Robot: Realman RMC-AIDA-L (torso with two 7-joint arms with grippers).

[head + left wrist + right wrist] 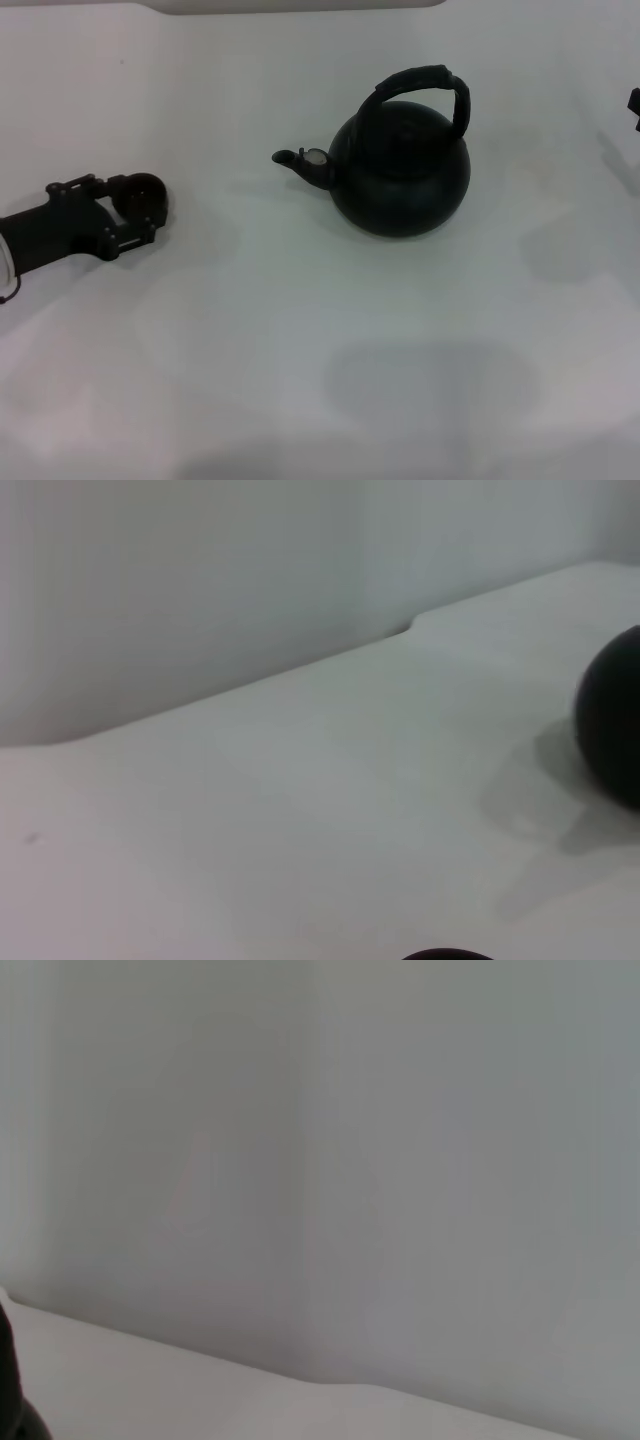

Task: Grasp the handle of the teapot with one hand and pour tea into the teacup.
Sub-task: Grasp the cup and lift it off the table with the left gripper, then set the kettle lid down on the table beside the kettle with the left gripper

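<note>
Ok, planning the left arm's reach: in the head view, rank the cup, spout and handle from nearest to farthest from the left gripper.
1. Cup, right at the left gripper.
2. Spout, on the teapot's left side.
3. Handle, arching over the teapot.

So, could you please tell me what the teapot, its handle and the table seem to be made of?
Teapot: probably metal with a matte black coating; the round body shows only dull highlights. This is a guess from shape and sheen.
Handle: black, seemingly wrapped or rubbery; its arch looks ridged and unreflective.
Table: smooth white surface, possibly laminate or plastic, with soft shadows and no grain visible.
</note>
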